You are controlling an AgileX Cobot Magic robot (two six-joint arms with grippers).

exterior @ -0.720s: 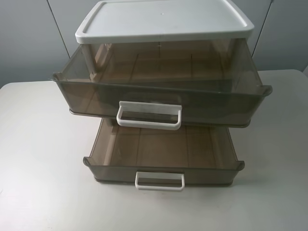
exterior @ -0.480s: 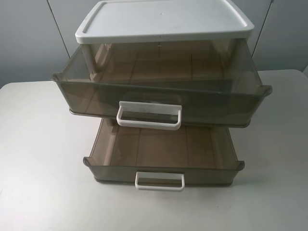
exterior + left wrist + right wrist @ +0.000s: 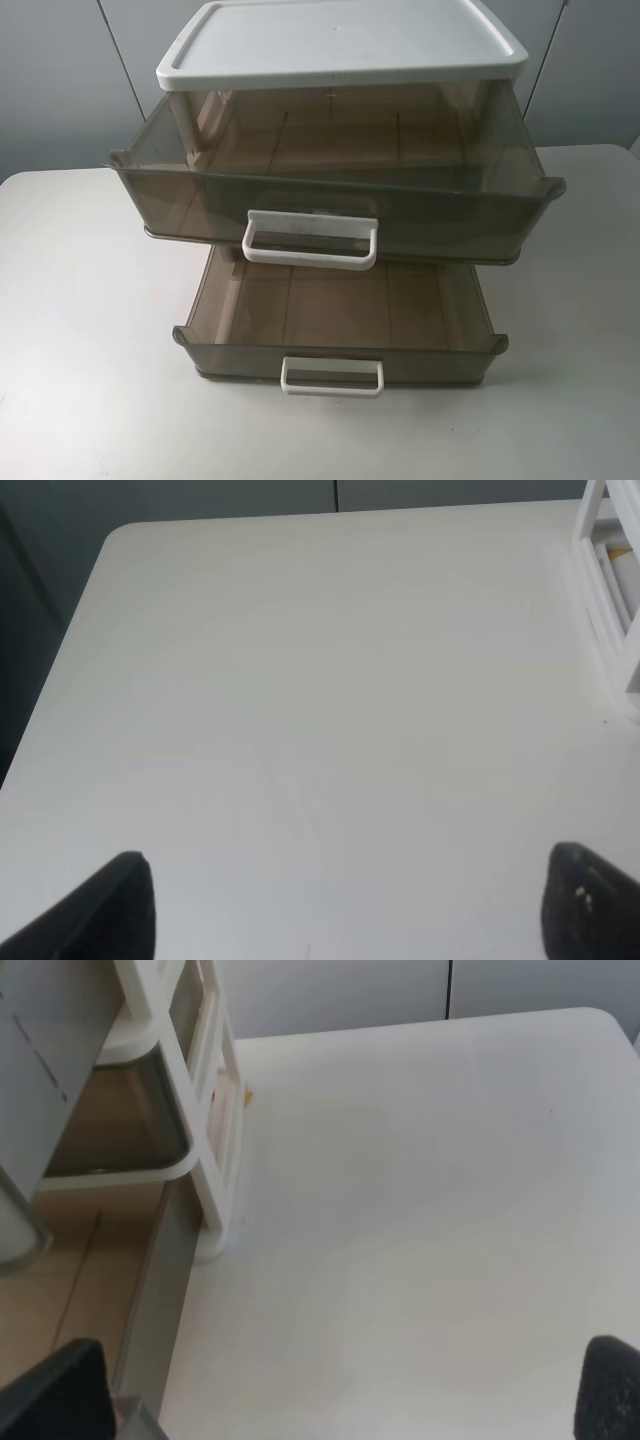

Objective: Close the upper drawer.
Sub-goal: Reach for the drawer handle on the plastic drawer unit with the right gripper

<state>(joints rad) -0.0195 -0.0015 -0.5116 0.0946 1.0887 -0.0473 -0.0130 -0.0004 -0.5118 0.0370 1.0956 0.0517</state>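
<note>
The upper drawer (image 3: pixel 420 205), smoky translucent plastic with a wide white loop handle (image 3: pixel 310 240), stands pulled out from the white-topped cabinet (image 3: pixel 340 45) in the exterior high view. It looks empty. Neither arm shows in that view. In the left wrist view, my left gripper (image 3: pixel 345 910) is open and empty over bare table, with its dark fingertips (image 3: pixel 110 905) far apart. In the right wrist view, my right gripper (image 3: pixel 330 1400) is open and empty beside the cabinet's white frame (image 3: pixel 215 1110), with a translucent drawer wall (image 3: pixel 165 1260) close by.
A shallower drawer (image 3: pixel 340 315) with a smaller white handle (image 3: pixel 332 377) stands pulled out further below the upper one. The white table (image 3: pixel 80 350) extends left, right and in front of the cabinet. The cabinet's frame (image 3: pixel 610 580) shows at the edge of the left wrist view.
</note>
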